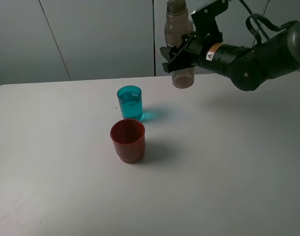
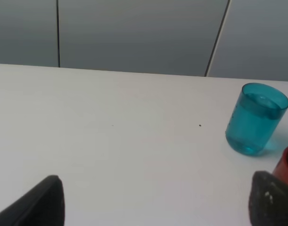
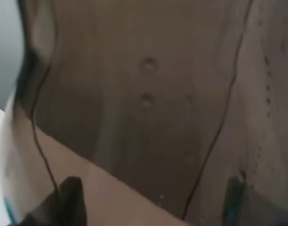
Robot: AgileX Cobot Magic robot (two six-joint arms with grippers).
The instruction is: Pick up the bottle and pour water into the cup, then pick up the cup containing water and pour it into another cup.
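Exterior high: right arm comes in from the right edge, forearm roughly level, wrist pointing left. right gripper [image 1: 181,55] is clamped around the middle of the bottle [image 1: 178,27], jaws pressed onto its sides. The bottle is held upright, neck up, over the far side of the table [image 1: 228,177], up and right of both cups and well apart from them. Its base hangs well clear of the table. The teal cup [image 1: 129,102] stands upright mid-table with water in it. The red cup [image 1: 127,140] stands upright just in front of it, near but not touching.

Right wrist view adds only the grip: the bottle [image 3: 148,103] wall fills the frame, droplets on the plastic, right gripper [image 3: 155,202] fingertips dark on either side of it.

Left wrist view gives what the overhead doesn't: left gripper [image 2: 158,207] low over the table [image 2: 111,141], jaws spread wide, nothing between them. The teal cup [image 2: 257,120] is ahead and off to one side, waterline visible near its rim. The red cup [image 2: 287,165] is just a sliver at the frame edge.
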